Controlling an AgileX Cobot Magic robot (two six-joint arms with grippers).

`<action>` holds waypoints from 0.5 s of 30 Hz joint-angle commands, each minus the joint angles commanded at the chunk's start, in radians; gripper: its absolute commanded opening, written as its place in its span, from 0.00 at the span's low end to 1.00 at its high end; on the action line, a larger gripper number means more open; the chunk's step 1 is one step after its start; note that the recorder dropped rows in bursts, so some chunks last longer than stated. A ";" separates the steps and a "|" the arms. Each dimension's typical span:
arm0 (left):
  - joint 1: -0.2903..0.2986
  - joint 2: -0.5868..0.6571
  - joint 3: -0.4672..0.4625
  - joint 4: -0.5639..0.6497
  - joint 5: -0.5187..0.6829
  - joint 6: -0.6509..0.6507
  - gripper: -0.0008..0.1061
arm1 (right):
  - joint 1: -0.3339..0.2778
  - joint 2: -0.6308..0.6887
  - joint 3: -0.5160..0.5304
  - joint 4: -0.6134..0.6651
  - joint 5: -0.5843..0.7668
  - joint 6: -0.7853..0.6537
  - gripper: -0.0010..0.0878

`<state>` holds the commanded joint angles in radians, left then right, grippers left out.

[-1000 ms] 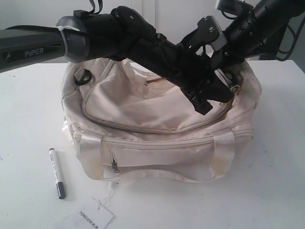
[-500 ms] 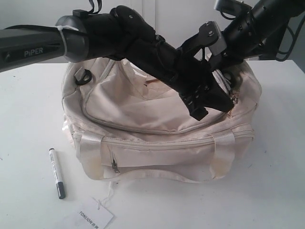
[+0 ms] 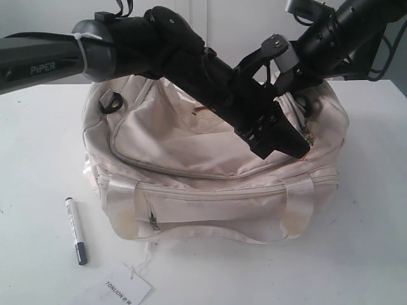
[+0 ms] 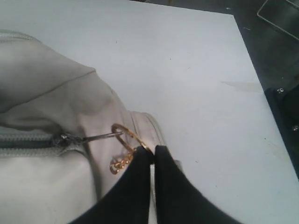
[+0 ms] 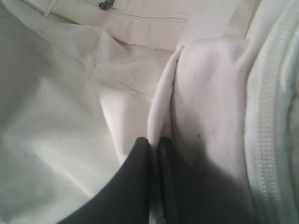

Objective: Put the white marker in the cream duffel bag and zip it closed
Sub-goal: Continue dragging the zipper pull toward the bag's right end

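Externally, the white marker (image 3: 75, 230) is noted on the table (image 3: 356, 241), lower left, outside the cream duffel bag (image 3: 210, 190). Left wrist: the left pincer (image 4: 152, 153) is clamped on the gold ring pull (image 4: 122, 132), presumably for unzipping. Right wrist: the right pincer (image 5: 154, 143) is pinched tight on bag fabric, apparently bracing it.

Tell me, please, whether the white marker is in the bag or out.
Out: the white marker lies on the table beside the cream duffel bag.

"PiPER" stands in pale letters on the grey left arm (image 3: 44, 67), "TONIJON" is printed on the white paper tag (image 3: 124, 289), and the small print on the white marker (image 3: 75, 230) cannot be read
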<state>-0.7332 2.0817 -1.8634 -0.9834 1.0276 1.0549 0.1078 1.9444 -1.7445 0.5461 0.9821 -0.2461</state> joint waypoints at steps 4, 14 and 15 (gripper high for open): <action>0.000 0.000 0.000 0.002 0.041 -0.029 0.01 | 0.000 0.000 0.000 0.000 -0.008 0.000 0.01; 0.000 0.000 0.000 0.004 0.125 -0.032 0.01 | -0.025 0.000 0.000 0.004 -0.021 0.000 0.01; 0.000 0.000 0.000 0.006 0.130 -0.032 0.01 | -0.027 0.000 0.000 0.006 -0.024 0.003 0.01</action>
<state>-0.7332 2.0817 -1.8634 -0.9779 1.1576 1.0234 0.0809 1.9444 -1.7445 0.5523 0.9585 -0.2429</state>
